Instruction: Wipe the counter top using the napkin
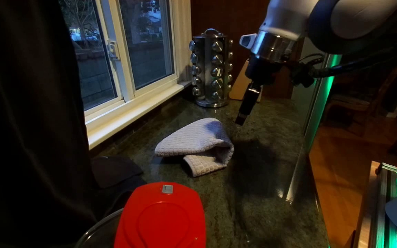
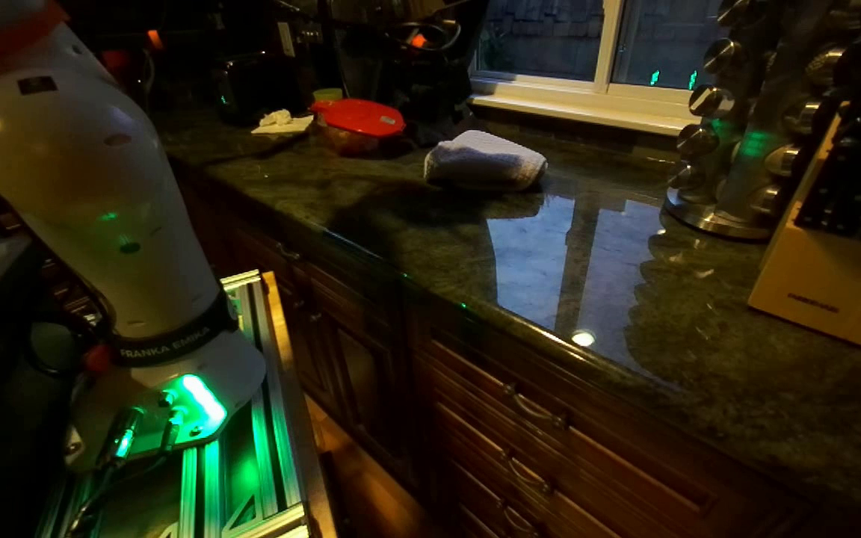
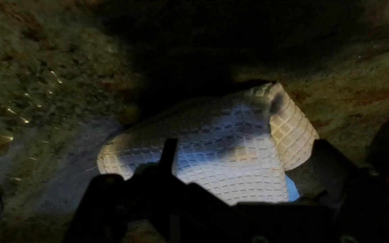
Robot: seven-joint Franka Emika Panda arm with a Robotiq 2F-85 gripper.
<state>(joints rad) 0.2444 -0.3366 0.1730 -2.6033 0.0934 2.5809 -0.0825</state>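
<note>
Fingers are hanging wide apart and, as far as I'm seeing, aren't gripping a thing. The napkin is showing in the gap between them in the wrist view, but in an exterior view the tips are floating above the tabletop and off to one side, so nothing's touching. My guess is they're being spread like that to straddle the fold, since a rumpled lump is going to be needing room on both sides.

The napkin itself is lying on the tabletop, between the spice rack and the red lid, doubled over so one end is bulging into a loop. Honestly that loop is probably helping: it's sticking up and offering something to pinch, where a flat layer would just be hugging the surface. Downside, a shallow pinch might be catching only the top layer. So I'm reading this as a pre-grab pose, no wiping happening yet.

Further out, the spice rack is standing upright beside the knife block, probably being parked at the end so neither's crowding the wiping path. The white window sill is running along the back.
</note>
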